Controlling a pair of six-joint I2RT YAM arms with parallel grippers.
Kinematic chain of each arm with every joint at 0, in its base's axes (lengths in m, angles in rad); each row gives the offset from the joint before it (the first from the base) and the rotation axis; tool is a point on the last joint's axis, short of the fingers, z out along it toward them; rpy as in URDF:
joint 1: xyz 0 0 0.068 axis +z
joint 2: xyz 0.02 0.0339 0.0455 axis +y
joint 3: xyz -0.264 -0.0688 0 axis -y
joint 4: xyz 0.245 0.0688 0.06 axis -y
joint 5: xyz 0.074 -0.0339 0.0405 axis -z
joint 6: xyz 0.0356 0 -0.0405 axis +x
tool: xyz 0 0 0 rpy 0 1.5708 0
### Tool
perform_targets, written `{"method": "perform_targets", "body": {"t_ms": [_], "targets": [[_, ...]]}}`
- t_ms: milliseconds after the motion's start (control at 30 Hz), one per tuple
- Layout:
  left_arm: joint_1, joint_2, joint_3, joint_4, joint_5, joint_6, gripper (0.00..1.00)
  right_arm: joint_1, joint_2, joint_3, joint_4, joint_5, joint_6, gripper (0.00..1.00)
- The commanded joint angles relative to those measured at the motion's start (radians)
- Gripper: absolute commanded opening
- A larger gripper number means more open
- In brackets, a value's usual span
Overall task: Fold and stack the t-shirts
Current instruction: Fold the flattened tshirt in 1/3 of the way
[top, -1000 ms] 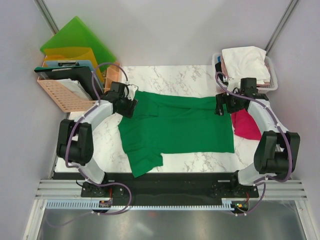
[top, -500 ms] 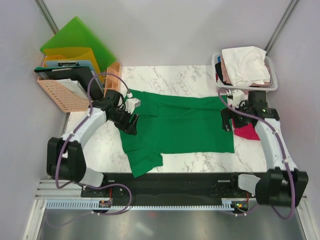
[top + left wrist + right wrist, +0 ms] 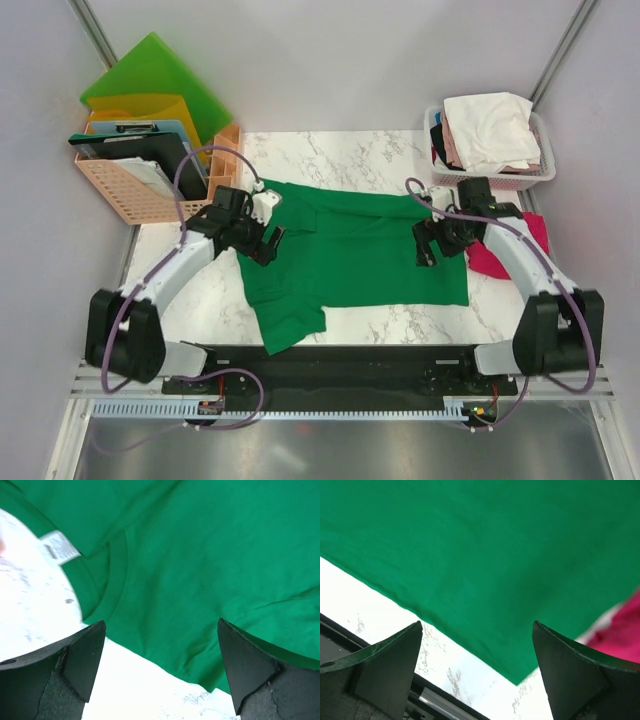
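A second ago my left claw (image 3: pixel 262 243) sat at the far collar corner of the green t-shirt (image 3: pixel 350 250). It has since slid nearer along that collar edge. My right claw (image 3: pixel 428 245) has come off the shirt's hem edge and moved inward over the cloth. The shirt itself lies much as it did, spread flat on the marble desk (image 3: pixel 350 150) with one sleeve trailing toward my bases.

A small white tag (image 3: pixel 60 547) shows at the collar, its print too blurred to read.

Both claws stand spread wide and grip nothing. The left one hangs over the collar edge. In the right wrist view the right one (image 3: pixel 477 650) hangs over the shirt's near hem corner. I cannot tell whether either fingertip touches the cloth.

The magenta t-shirt (image 3: pixel 495 255) lies just beyond the green shirt's hem. White and pale pink tees (image 3: pixel 490 125) are piled in a basket (image 3: pixel 540 172) beyond the hem's far corner.
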Motion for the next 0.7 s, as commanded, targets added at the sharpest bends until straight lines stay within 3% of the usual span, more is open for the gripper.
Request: {"method": "perform_targets", "body": {"t_ms": [0, 133, 200, 333, 433, 567, 667], "targets": [[-0.012, 0.132, 0.042, 0.016, -0.095, -0.022, 1.00, 0.068, 0.122, 0.112, 0.038, 0.008, 0.079, 0.98], [-0.011, 0.084, 0.050, 0.046, -0.100, -0.048, 1.00, 0.123, 0.311, 0.231, 0.051, 0.079, 0.123, 0.98], [-0.001, -0.013, 0.018, 0.089, -0.136, -0.044, 1.00, 0.165, 0.356, 0.264, 0.082, 0.163, 0.148, 0.98], [0.011, -0.404, -0.111, 0.232, -0.325, 0.040, 1.00, 0.209, 0.445, 0.337, 0.125, 0.231, 0.214, 0.98], [0.039, -0.603, -0.174, 0.299, -0.425, 0.135, 1.00, 0.234, 0.492, 0.376, 0.136, 0.251, 0.223, 0.98], [0.043, -0.758, -0.241, 0.358, -0.570, 0.255, 1.00, 0.300, 0.554, 0.426, 0.136, 0.302, 0.218, 0.98], [0.064, -0.808, -0.266, 0.338, -0.588, 0.275, 1.00, 0.334, 0.647, 0.501, 0.150, 0.300, 0.237, 0.98]]}}
